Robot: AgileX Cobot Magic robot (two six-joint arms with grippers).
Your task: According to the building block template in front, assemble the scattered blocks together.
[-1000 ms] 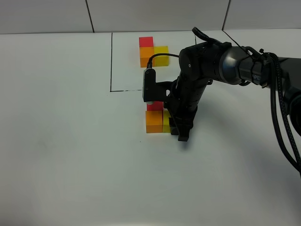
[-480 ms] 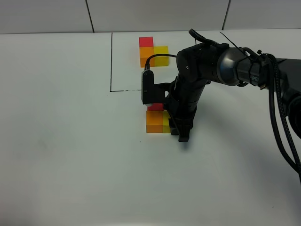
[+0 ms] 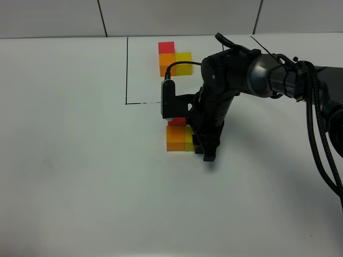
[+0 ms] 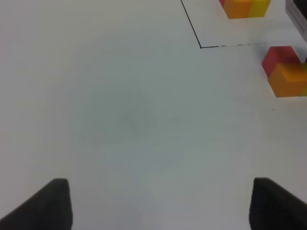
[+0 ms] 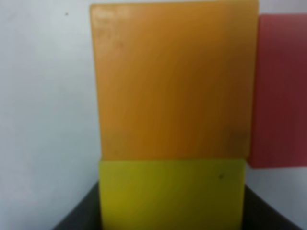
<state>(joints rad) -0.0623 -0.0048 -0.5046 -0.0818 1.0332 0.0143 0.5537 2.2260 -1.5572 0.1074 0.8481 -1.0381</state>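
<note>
Yellow block (image 3: 189, 137) still at right gripper (image 3: 203, 142), unmoved against orange block (image 3: 176, 138).

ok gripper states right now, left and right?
Left gripper: open, fingers wide apart above bare table, holding nothing.
Right gripper: down at the yellow block; whether it is gripping cannot be told.

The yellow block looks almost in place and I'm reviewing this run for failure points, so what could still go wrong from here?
The right gripper is down at the yellow block, which sits against the orange block. Further pushing could shove the orange block and the red block out of line. If the jaws open unevenly or lift early, the yellow block may be dragged away from the orange block, spoiling the L shape shown by the template.
</note>
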